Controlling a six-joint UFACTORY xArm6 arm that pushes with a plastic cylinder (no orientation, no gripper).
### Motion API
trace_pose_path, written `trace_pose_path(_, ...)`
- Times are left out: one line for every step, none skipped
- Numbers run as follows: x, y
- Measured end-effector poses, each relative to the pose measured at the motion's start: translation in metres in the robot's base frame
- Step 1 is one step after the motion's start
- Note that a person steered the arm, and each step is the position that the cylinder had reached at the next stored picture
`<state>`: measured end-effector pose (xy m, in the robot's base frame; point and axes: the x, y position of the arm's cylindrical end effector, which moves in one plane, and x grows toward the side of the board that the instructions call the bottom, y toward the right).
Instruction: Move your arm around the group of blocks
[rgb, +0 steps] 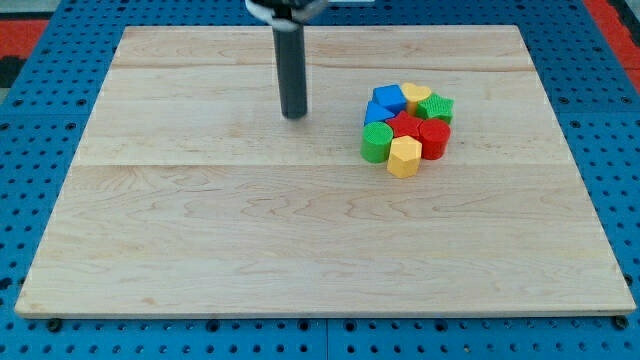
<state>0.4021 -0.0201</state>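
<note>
On the view's right side of the surface (200, 250), a bit above the middle, sits the group of blocks, all packed tight and touching. I see a blue block (388, 98), a yellow block (416, 95), a green block (437, 107), a red star-like block (405, 124), a red round block (434, 139), a green round block (376, 143) and a yellow six-sided block (404, 157). They look smooth and shiny.

My tip (294, 115) rests to the view's left of the group, level with its top part, well apart from it. So the group lies toward the view's right of my tip. No pincer is here, only a straight dark rod. The surface is pale wood with soft lines. Around it lies a blue board (30, 150) full of holes.
</note>
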Motion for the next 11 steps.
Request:
trace_pose_path(0.049,0.032)
trace_pose_path(0.049,0.038)
trace_pose_path(0.058,0.07)
trace_pose_path(0.069,0.09)
trace_pose_path(0.085,0.121)
trace_pose_path(0.085,0.17)
trace_pose_path(0.077,0.222)
trace_pose_path(0.046,0.271)
trace_pose_path(0.008,0.263)
trace_pose_path(-0.033,0.229)
trace_pose_path(-0.072,0.212)
